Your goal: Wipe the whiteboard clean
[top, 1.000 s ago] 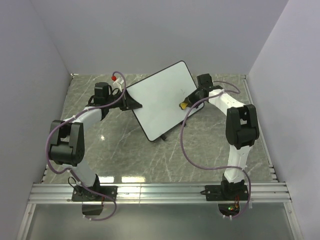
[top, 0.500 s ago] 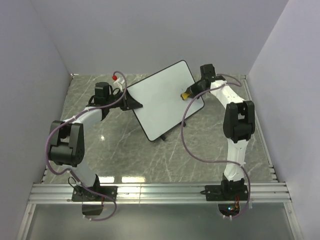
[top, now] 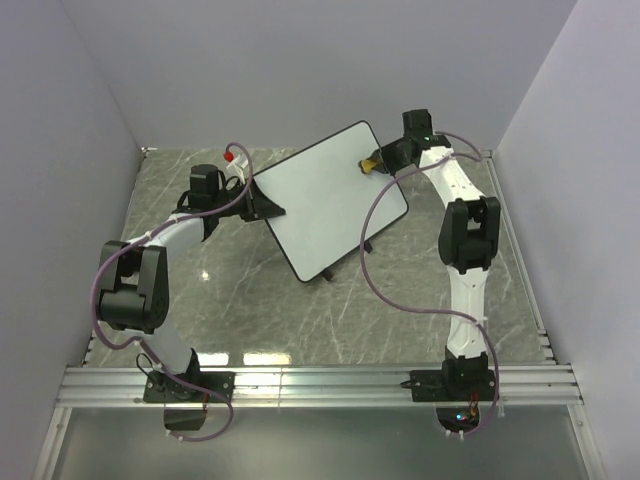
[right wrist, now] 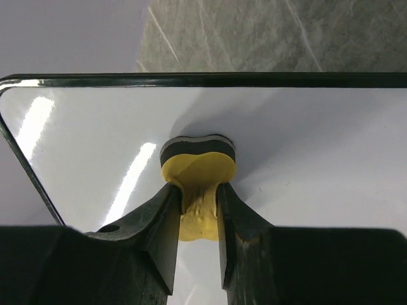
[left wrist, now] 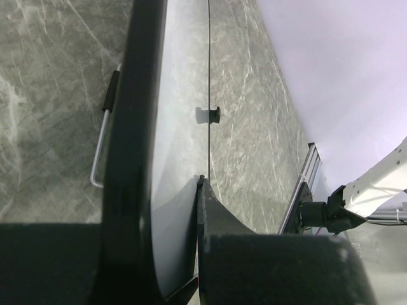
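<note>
The left tool (top: 266, 207) is closed narrowly on the left edge of the large flat white rectangular whiteboard (top: 325, 205) with a thin black rim, and the edge is caught between its dark fingers. The whiteboard stands tilted on the grey marbled desk (top: 250, 300), between the two arms. Near the whiteboard's far right corner, the right tool (right wrist: 197, 190) pinches a small yellow foam eraser (right wrist: 197, 166). The eraser's dark felt face presses on the white surface just inside the rim.
</note>
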Controlling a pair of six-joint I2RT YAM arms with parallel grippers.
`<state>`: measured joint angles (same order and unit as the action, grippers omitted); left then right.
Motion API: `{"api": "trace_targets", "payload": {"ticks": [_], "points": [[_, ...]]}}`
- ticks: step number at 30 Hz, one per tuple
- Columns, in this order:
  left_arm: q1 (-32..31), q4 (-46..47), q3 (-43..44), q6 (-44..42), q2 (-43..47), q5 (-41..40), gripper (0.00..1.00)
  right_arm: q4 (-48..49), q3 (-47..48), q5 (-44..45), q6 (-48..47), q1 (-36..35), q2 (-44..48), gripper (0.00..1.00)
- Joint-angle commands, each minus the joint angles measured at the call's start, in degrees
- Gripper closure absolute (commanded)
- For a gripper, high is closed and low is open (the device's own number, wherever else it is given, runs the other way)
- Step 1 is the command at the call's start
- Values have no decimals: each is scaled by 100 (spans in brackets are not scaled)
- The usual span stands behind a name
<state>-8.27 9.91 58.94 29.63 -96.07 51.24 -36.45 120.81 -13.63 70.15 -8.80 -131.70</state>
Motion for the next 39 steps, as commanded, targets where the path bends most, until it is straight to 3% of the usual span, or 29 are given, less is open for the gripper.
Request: {"api": "trace_targets", "payload": {"ticks": [1,4,11,14,27,35,36,39], "points": [[-280,-165,-58,-1126,71,88,100,560,-321,-26,70,-105,-6,100],[-271,-209,-23,-1152,36,105,100,621,-1040,-61,-176,-105,398,100],[-228,-296,-145,-1319,124,-26,100,1227,-3868,-149,-642,-166,1743,100],[-157,-288,-259,-1407,238,-167,100,1228,-4538,-140,-888,-219,2200,100],[10,-859,-164,-1890,528,-694,100,16,-5366,799,-2180,-158,3940,100],[19,-1114,-14,-1803,449,-844,100,-425,-6324,1494,-2409,88,4029,100],[19,-1106,-31,-1803,466,-853,99,-381,-6394,1477,-2436,132,4029,100],[19,-1097,-93,-1768,546,-914,84,-302,-6535,1460,-2541,220,4012,100]]}}
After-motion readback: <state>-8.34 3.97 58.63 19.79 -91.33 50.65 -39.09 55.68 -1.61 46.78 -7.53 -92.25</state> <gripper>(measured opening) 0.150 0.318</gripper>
